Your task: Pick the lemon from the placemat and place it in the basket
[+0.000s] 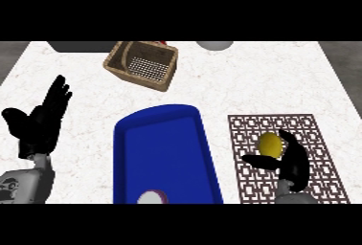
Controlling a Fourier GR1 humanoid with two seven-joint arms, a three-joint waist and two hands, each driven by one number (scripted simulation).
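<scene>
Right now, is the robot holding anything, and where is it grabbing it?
Nothing is held yet. The right hand is open beside the lemon on the placemat, thumb and fingers on either side. The left hand rests open.

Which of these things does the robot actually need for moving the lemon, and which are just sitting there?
Needed:
- lemon
- placemat under it
- basket
- right hand, open beside the lemon

Just lying about:
- blue tray
- small round white thing in the tray
- left hand, resting open at the left edge
</scene>
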